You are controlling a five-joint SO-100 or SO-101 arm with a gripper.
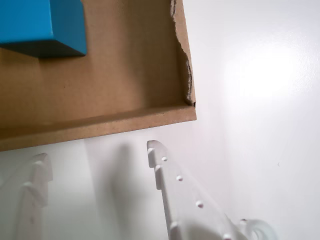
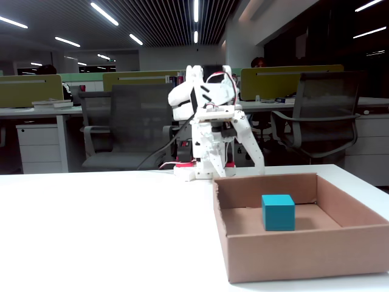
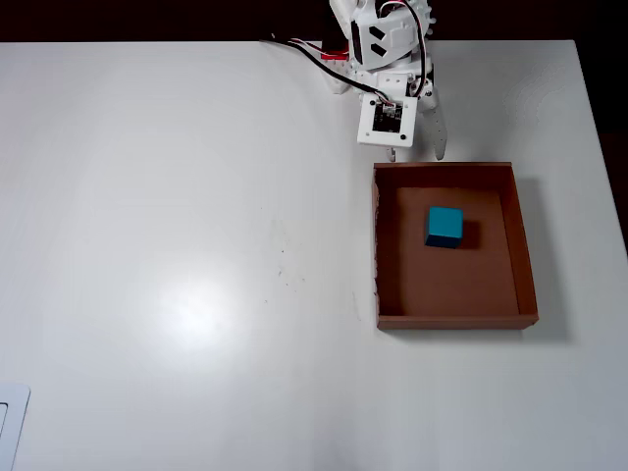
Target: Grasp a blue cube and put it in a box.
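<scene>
The blue cube point(image 3: 444, 226) rests on the floor of the brown cardboard box point(image 3: 451, 319), toward its far half. It also shows in the fixed view point(image 2: 278, 212) and at the top left of the wrist view point(image 1: 35, 22). The box point(image 2: 304, 255) stands on the white table, in front of the arm. My gripper point(image 3: 414, 152) hangs just outside the box's wall nearest the arm's base, low over the table. In the wrist view my gripper point(image 1: 95, 157) has its white fingers point(image 1: 165, 175) spread apart with nothing between them, just short of the box wall point(image 1: 100, 125). It also shows behind the box in the fixed view point(image 2: 244, 172).
The arm's base point(image 3: 353, 49) with red and black cables sits at the table's far edge. One box wall has a torn edge point(image 1: 187, 75). A white object point(image 3: 10, 422) lies at the overhead view's bottom-left corner. Office chairs point(image 2: 322, 115) and desks stand behind the table.
</scene>
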